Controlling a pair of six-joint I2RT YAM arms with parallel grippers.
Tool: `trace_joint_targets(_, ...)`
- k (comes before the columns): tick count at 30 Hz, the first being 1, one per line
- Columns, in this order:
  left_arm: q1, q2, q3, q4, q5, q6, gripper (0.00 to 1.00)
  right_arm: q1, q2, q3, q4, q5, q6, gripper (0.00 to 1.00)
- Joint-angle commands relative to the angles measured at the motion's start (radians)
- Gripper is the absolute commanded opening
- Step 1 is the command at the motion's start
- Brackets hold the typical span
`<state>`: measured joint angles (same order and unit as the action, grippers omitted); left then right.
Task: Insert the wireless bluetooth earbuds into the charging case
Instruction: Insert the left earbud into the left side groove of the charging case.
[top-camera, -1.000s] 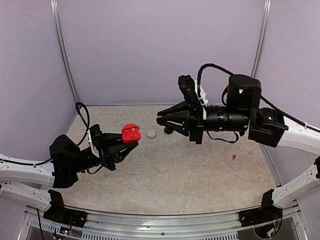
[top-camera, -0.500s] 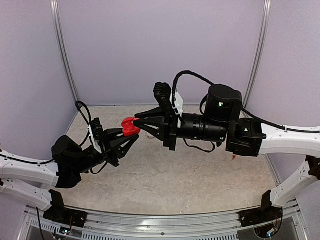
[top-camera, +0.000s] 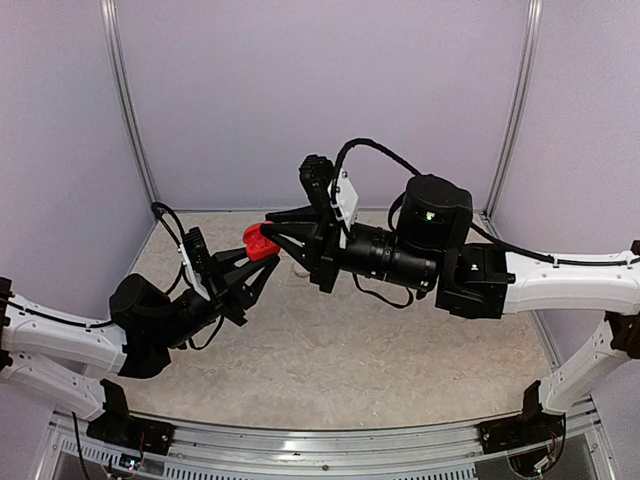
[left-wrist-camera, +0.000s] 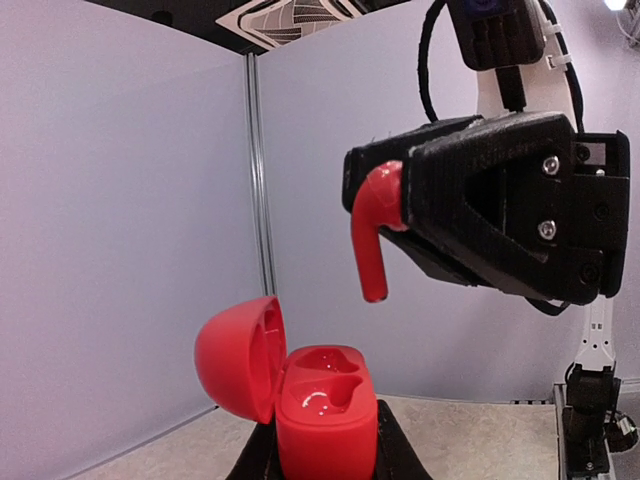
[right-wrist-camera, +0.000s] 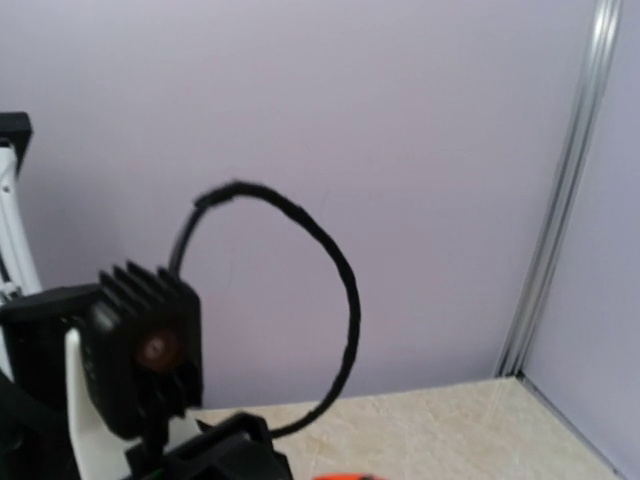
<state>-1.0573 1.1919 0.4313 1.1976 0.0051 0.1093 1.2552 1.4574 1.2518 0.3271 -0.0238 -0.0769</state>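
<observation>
The red charging case (left-wrist-camera: 325, 410) stands upright with its lid (left-wrist-camera: 235, 355) swung open to the left and both sockets bare. My left gripper (left-wrist-camera: 325, 448) is shut on the case's base. In the top view it holds the case (top-camera: 258, 243) in the air just left of the middle of the table. My right gripper (left-wrist-camera: 392, 200) is shut on the head of a red earbud (left-wrist-camera: 372, 250). The earbud's stem hangs straight down, a little above and to the right of the open case, not touching it. From above, the right gripper (top-camera: 274, 231) meets the case from the right.
The right arm (top-camera: 420, 250) stretches across the middle of the beige table (top-camera: 350, 350). Lilac walls with aluminium posts (top-camera: 125, 100) close in three sides. The right wrist view shows only the left arm's camera block (right-wrist-camera: 150, 350), a looped cable (right-wrist-camera: 340, 290) and a red sliver at the bottom edge.
The right arm has swung left with the earbud until it hangs just over the case. The left arm has lifted the case a little, up and towards the back.
</observation>
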Motion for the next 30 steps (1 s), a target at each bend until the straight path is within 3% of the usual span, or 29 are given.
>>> trace_joint_targets(1, -0.009, 0.003, 0.031, 0.049, -0.052, 0.001, 0.03, 0.014, 0.017, 0.011, 0.031, 0.051, 0.05, 0.09)
trace_joint_targets(30, -0.01, 0.031, 0.024, 0.049, -0.086, 0.023, 0.03, 0.022, 0.073, 0.073, 0.018, 0.074, 0.03, 0.09)
